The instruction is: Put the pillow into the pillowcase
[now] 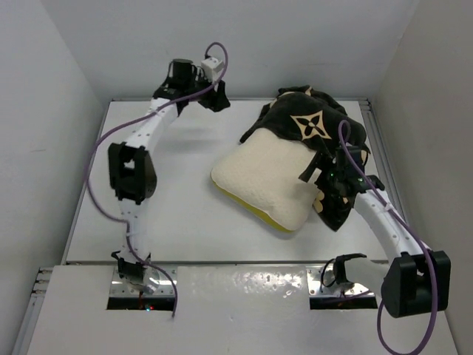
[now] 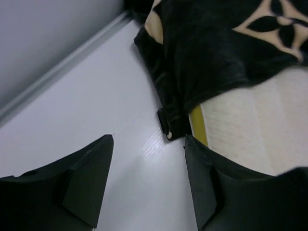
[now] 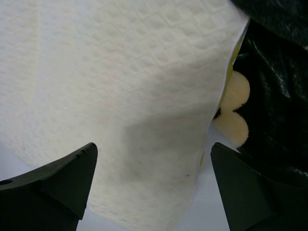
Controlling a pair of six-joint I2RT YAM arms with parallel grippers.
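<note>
The cream pillow [image 1: 270, 181] lies on the table's right half, its far end inside the black pillowcase [image 1: 310, 118] with tan flower prints. My left gripper [image 1: 214, 96] is open at the back, left of the pillowcase's edge [image 2: 211, 53], with bare table between its fingers and the pillow's yellow piping [image 2: 196, 122] just ahead. My right gripper [image 1: 325, 181] is open over the pillow's right edge. The pillow [image 3: 120, 96] fills the right wrist view, with pillowcase fabric [image 3: 279, 86] on the right and nothing gripped.
White walls enclose the table on the left, back and right. A raised rail [image 2: 62, 72] runs along the table's back edge near my left gripper. The white table surface [image 1: 162, 222] lies to the left of the pillow.
</note>
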